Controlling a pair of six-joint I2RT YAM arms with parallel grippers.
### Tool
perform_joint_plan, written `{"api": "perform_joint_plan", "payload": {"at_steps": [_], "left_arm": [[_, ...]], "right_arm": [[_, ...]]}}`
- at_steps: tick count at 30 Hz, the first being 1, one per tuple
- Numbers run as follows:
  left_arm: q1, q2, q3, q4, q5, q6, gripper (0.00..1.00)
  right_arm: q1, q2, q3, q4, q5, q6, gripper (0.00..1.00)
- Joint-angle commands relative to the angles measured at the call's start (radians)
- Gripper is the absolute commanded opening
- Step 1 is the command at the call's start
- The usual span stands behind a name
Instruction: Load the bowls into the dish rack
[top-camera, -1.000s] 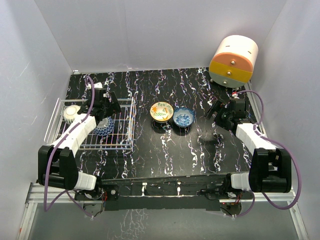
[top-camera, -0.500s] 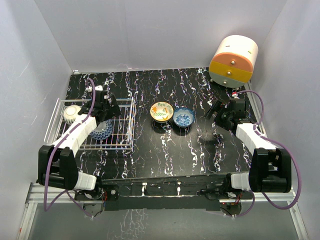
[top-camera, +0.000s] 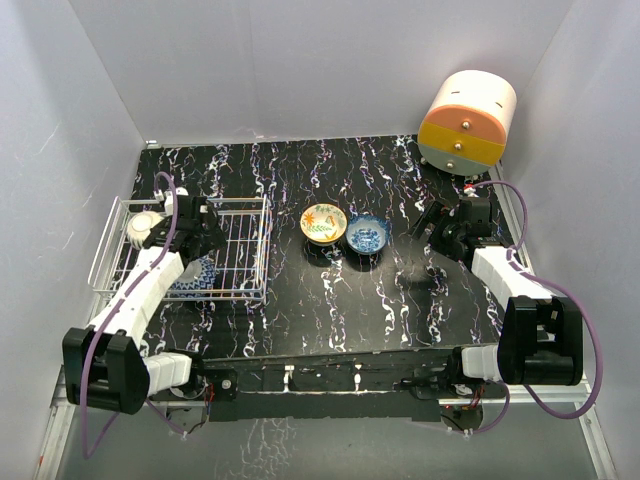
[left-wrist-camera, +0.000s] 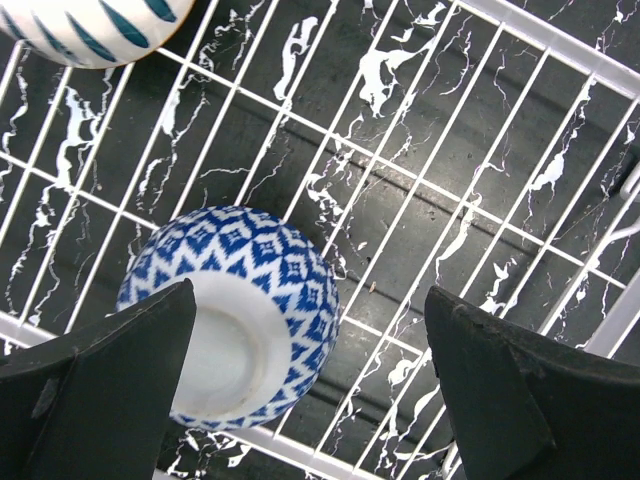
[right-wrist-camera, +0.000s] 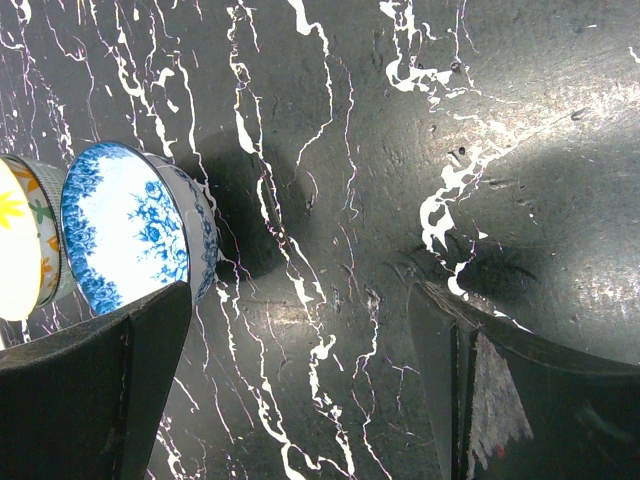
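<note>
The white wire dish rack (top-camera: 238, 250) stands at the left. In it a blue diamond-patterned bowl (top-camera: 190, 276) lies upside down near the front, and a pale teal-striped bowl (top-camera: 143, 226) sits at the back left. My left gripper (top-camera: 203, 240) hovers open and empty above the rack. In the left wrist view the blue diamond bowl (left-wrist-camera: 235, 310) shows between the gripper's fingers, with the striped bowl (left-wrist-camera: 90, 25) and the rack (left-wrist-camera: 420, 190) also in view. A yellow-floral bowl (top-camera: 323, 222) and a blue bowl (top-camera: 368, 234) sit mid-table. My right gripper (top-camera: 432, 222) is open, right of them, and the right wrist view shows the blue bowl (right-wrist-camera: 125, 225) left of the gripper (right-wrist-camera: 300, 390).
A cream-and-orange cylindrical drawer unit (top-camera: 467, 122) stands at the back right corner. White walls close in the table at the back and both sides. The yellow-floral bowl's edge (right-wrist-camera: 20, 250) shows at the left of the right wrist view.
</note>
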Motion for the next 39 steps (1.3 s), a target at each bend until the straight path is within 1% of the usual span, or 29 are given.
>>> {"api": "perform_joint_plan", "payload": {"at_steps": [1, 3, 6, 7, 9, 13, 16, 20, 26, 34, 39], "left_arm": [[0.004, -0.088, 0.043, -0.053, 0.002, 0.021, 0.96], [0.004, -0.112, 0.046, -0.04, 0.069, 0.045, 0.93], [-0.001, -0.119, 0.053, -0.048, 0.148, 0.055, 0.82], [-0.009, -0.116, 0.054, -0.055, 0.159, 0.054, 0.79], [-0.038, -0.105, 0.052, -0.075, 0.145, 0.051, 0.77], [-0.107, -0.072, 0.051, -0.146, 0.011, 0.02, 0.77], [-0.109, -0.065, 0.042, -0.197, -0.054, -0.018, 0.78], [-0.108, -0.105, 0.004, -0.239, -0.127, -0.089, 0.81], [-0.108, -0.161, -0.057, -0.271, -0.179, -0.17, 0.84], [-0.105, -0.146, -0.069, -0.316, -0.265, -0.24, 0.86], [-0.051, -0.114, -0.059, -0.315, -0.282, -0.241, 0.87]], "right_arm": [[-0.006, -0.027, -0.015, 0.056, -0.008, -0.01, 0.93], [-0.006, -0.028, -0.015, 0.056, -0.007, -0.01, 0.93], [-0.006, -0.027, -0.018, 0.055, -0.003, -0.009, 0.93], [-0.006, -0.027, -0.019, 0.056, -0.002, -0.01, 0.93], [-0.006, -0.023, -0.019, 0.057, -0.005, -0.009, 0.93], [-0.006, -0.02, -0.017, 0.057, -0.005, -0.009, 0.93], [-0.006, -0.019, -0.013, 0.056, -0.005, -0.01, 0.93], [-0.006, -0.01, -0.008, 0.061, -0.014, -0.009, 0.93], [-0.006, 0.008, -0.023, 0.088, -0.053, 0.002, 0.93], [-0.006, 0.028, -0.036, 0.114, -0.07, 0.009, 0.93], [-0.005, 0.028, -0.045, 0.124, -0.08, 0.013, 0.93]]}}
